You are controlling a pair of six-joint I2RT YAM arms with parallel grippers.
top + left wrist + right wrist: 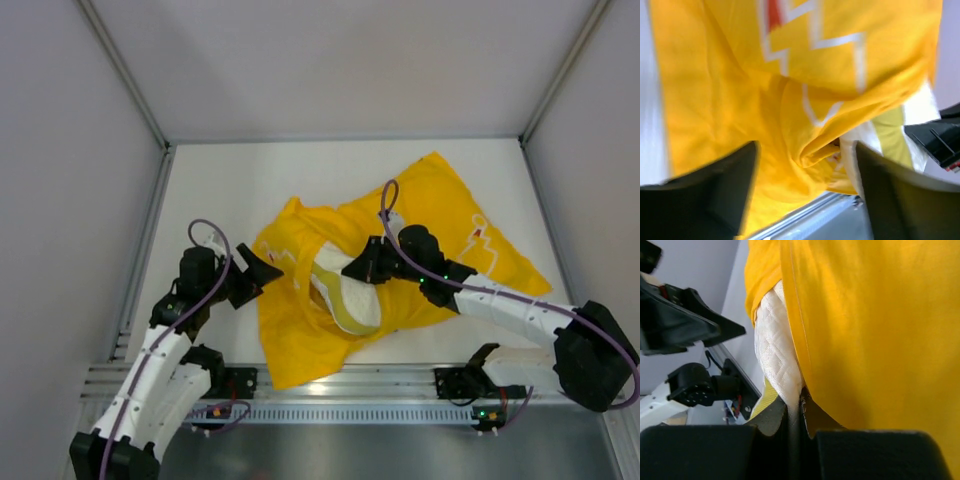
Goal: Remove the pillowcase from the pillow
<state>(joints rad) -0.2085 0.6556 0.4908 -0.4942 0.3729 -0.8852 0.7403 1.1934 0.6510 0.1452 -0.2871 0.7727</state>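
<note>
The bright yellow pillowcase (440, 215) lies crumpled across the middle of the table. The cream quilted pillow (345, 295) sticks out of its near opening. My right gripper (362, 268) is shut on a pinched fold of the pillow (772, 350), right at the edge of the pillowcase (865, 330); its jaws (796, 412) are closed tight on the quilted cloth. My left gripper (266, 279) stands open at the pillowcase's left edge. Between its spread fingers (715, 200) a yellow fold of the pillowcase (810, 150) hangs loose, with the pillow (860, 145) just beyond.
An aluminium rail (330, 385) runs along the near table edge just below the cloth. White walls with metal frame posts (150, 230) close in the left, right and back. The left arm's gripper (685, 325) shows in the right wrist view.
</note>
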